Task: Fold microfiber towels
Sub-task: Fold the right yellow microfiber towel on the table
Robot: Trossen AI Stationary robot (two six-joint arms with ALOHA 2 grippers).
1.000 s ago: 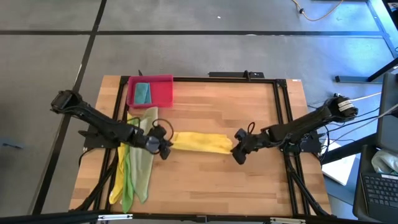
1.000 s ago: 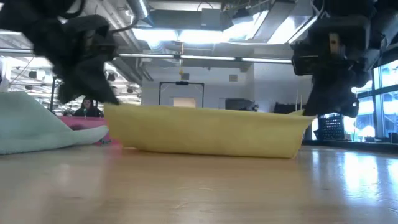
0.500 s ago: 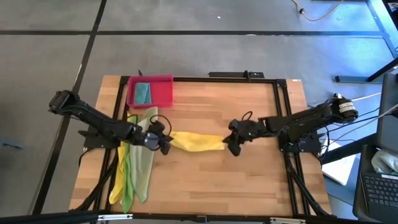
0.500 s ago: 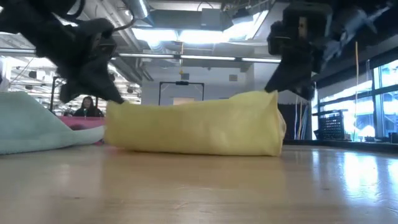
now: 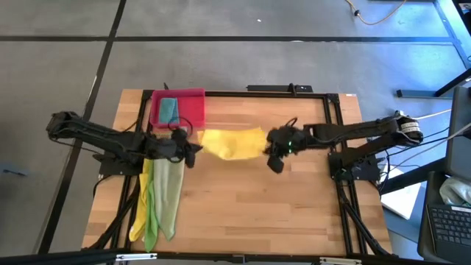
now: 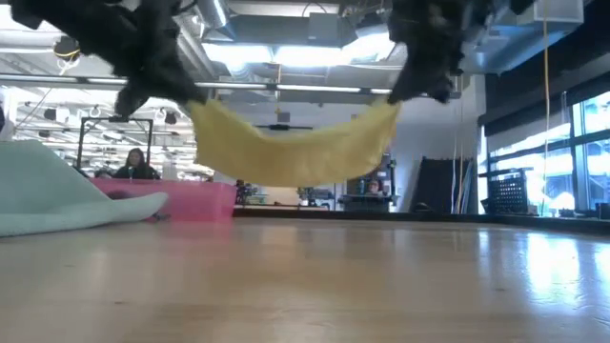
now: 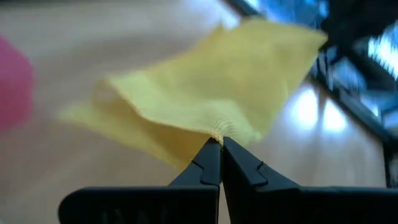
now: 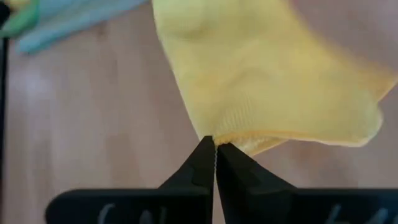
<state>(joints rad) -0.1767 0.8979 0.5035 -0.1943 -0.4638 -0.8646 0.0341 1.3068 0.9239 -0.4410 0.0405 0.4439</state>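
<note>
The yellow towel [image 5: 232, 143] hung in the air between the two arms, sagging in the middle and clear of the wooden bench [image 5: 250, 206] — the low view showed open space under its lowest fold. The left hand [image 5: 193, 148] pinched one end with its fingers [image 7: 208, 165] pressed together on the cloth's edge. The right hand [image 5: 271, 151] gripped the other end the same way, fingers [image 8: 205, 163] closed on a hem. The towel hung just beside the pink-red tray [image 5: 188, 108], which stood at the bench's far left corner with a teal towel [image 5: 169, 110] folded inside it. Near the bench's left edge lay a loose pile: a pale olive-green towel [image 5: 169, 188] on top, a bright green towel [image 5: 151, 217] and what seemed a second yellow one [image 5: 138, 213] showing beneath it.
</note>
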